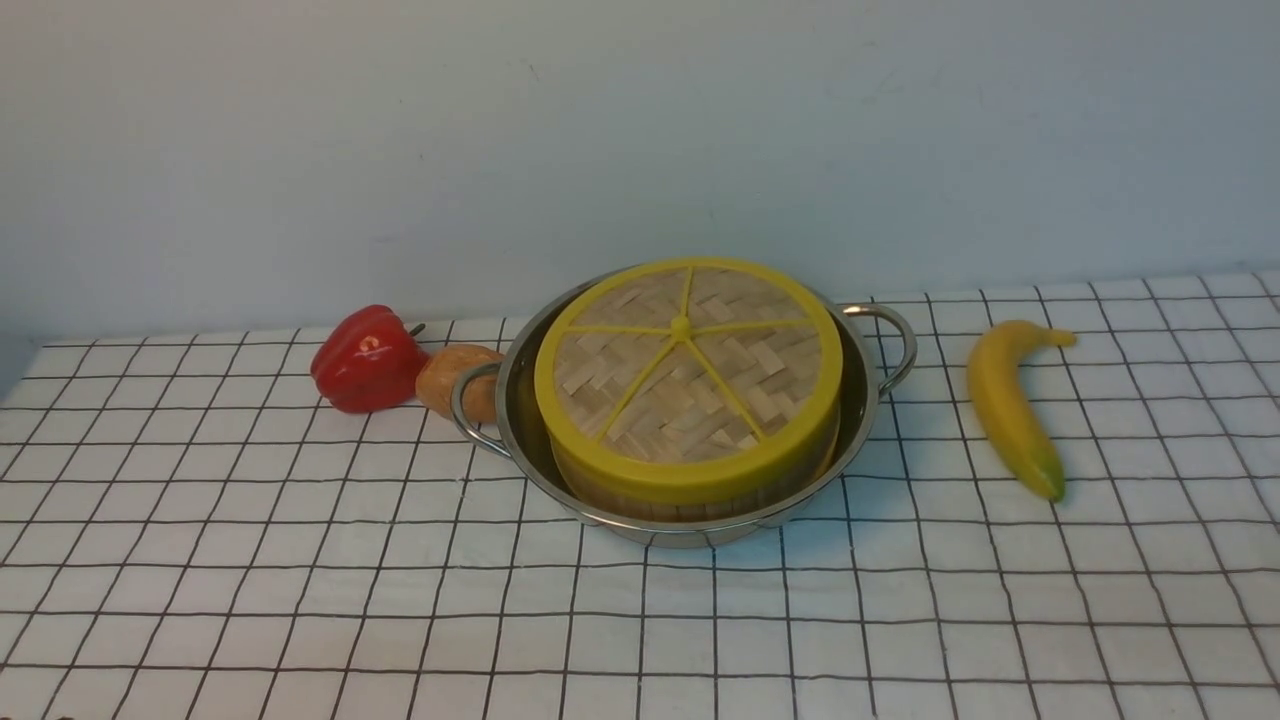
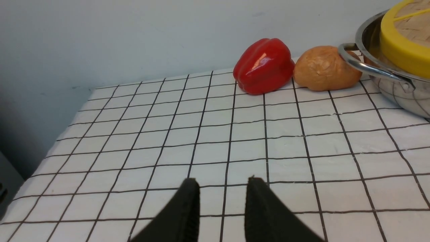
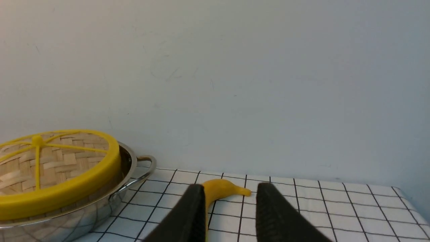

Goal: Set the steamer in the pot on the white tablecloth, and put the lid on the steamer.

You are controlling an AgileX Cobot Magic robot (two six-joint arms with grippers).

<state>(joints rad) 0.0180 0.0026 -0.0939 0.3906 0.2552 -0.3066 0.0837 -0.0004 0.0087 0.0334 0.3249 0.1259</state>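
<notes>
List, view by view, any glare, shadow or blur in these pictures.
Front view: even, soft light; faint shadows beside the banana and pot. Left wrist view: white glare patch on the red pepper, cloth grid mirrored in the pot wall; left gripper slightly soft. Right wrist view: right gripper fingertips slightly blurred, lid sharp.

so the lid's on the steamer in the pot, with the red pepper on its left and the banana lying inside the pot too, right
Not quite: the banana lies on the white tablecloth to the right of the pot, not inside it, as the front view shows. The lid does sit on the steamer, with the red pepper on the left.
</notes>
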